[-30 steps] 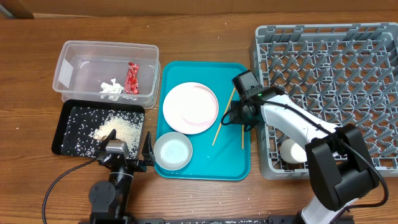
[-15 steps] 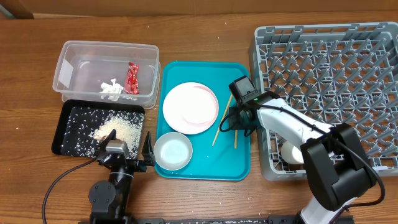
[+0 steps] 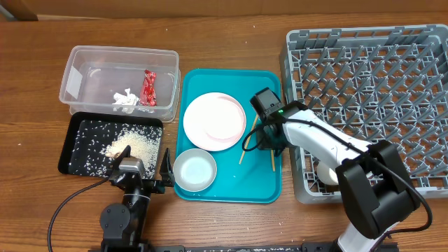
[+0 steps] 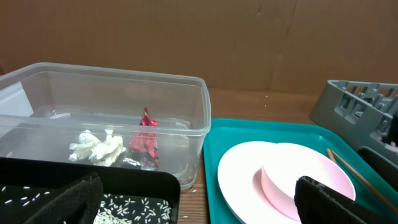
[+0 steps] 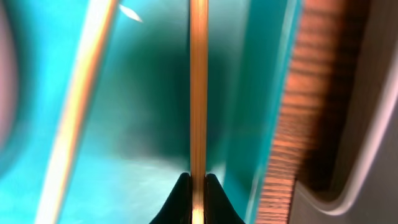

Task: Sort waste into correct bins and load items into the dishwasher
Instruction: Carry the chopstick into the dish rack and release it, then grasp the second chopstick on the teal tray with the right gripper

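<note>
My right gripper (image 3: 270, 138) is shut on a wooden chopstick (image 3: 272, 158) low over the teal tray's (image 3: 231, 183) right side; the right wrist view shows the chopstick (image 5: 198, 93) pinched between the fingertips. The second chopstick (image 3: 248, 138) lies beside the pale plate (image 3: 213, 120). A pale bowl (image 3: 194, 170) sits at the tray's front. My left gripper (image 3: 143, 178) is open and empty between the black tray (image 3: 77, 157) of rice (image 3: 129, 145) and the bowl. The clear tub (image 3: 87, 66) holds the tissue (image 3: 126, 99) and red wrapper (image 3: 148, 87).
The grey dish rack (image 3: 371, 84) fills the right side, with a pale round item (image 3: 325, 171) in its front left corner, partly hidden by my right arm. In the left wrist view the tub (image 4: 186, 112) and plate (image 4: 249, 168) lie ahead.
My right gripper has moved slightly toward the tray's front and closed on the chopstick. The left arm has not moved.
</note>
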Controlling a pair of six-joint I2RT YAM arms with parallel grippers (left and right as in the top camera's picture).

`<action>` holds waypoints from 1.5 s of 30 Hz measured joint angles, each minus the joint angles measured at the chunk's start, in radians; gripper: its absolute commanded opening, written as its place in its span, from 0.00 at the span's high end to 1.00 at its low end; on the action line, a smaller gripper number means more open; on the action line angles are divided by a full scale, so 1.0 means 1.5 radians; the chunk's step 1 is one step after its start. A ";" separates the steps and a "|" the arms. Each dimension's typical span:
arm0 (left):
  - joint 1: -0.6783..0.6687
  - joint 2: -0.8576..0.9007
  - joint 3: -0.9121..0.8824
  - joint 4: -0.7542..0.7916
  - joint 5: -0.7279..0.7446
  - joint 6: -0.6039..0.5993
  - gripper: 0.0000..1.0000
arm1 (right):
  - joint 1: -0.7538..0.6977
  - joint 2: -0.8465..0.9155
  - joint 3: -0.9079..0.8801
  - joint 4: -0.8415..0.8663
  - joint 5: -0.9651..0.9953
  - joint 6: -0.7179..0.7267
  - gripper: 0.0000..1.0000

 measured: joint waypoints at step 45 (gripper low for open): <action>0.000 0.000 0.000 0.000 0.000 0.000 0.00 | -0.027 -0.114 0.098 0.023 -0.081 0.030 0.51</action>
